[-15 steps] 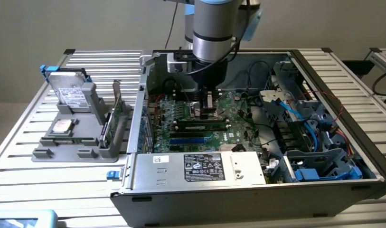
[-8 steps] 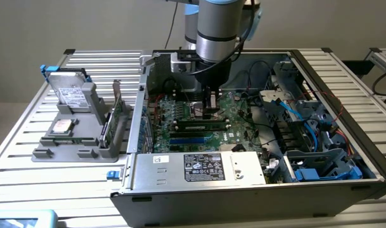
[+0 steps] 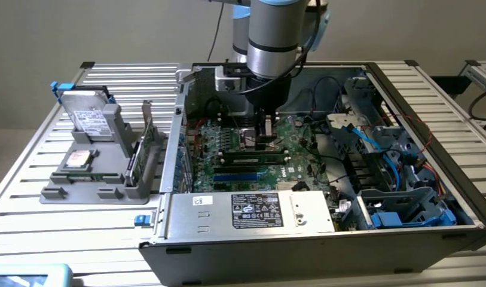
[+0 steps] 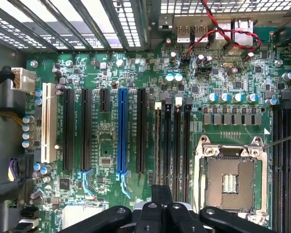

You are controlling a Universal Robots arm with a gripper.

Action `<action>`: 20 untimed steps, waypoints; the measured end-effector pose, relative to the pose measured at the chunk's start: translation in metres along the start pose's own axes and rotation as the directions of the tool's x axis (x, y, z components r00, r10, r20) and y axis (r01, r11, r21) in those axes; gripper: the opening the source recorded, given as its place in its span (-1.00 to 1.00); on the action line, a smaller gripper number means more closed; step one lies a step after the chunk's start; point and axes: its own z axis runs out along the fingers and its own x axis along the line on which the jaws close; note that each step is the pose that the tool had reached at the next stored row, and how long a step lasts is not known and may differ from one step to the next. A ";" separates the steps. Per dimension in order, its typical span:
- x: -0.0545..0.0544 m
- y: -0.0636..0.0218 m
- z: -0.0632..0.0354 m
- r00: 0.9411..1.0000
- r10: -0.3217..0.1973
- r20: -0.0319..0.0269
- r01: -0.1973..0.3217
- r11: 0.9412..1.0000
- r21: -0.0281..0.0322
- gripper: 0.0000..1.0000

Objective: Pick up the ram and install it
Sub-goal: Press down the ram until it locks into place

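Fingertips of the closed gripper (image 3: 266,142) are hard to make out above the flat green motherboard (image 3: 226,143), holding nothing I can see, while the ram (image 3: 254,159), a thin dark stick, sits in a slot just beside them.

Arm reaching straight down, wrist vertical, gripper (image 3: 266,136) fingers closed together

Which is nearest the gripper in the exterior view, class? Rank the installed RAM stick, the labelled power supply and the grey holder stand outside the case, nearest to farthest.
From the gripper:
1. RAM stick, in its motherboard slot just below the gripper.
2. Power supply, at the case's front edge.
3. Holder stand, outside the case at the exterior view's left.
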 end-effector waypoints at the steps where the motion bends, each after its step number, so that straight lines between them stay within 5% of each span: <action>1: 0.000 0.0000 0.0000 1.000 0.012 0.000 -0.012 1.000 -0.001 -0.79; 10: 0.000 0.0000 0.0007 0.990 0.142 0.002 -0.142 0.990 -0.009 -0.79; 20: 0.000 0.0000 0.0020 0.957 0.290 0.003 -0.290 0.957 -0.018 -0.79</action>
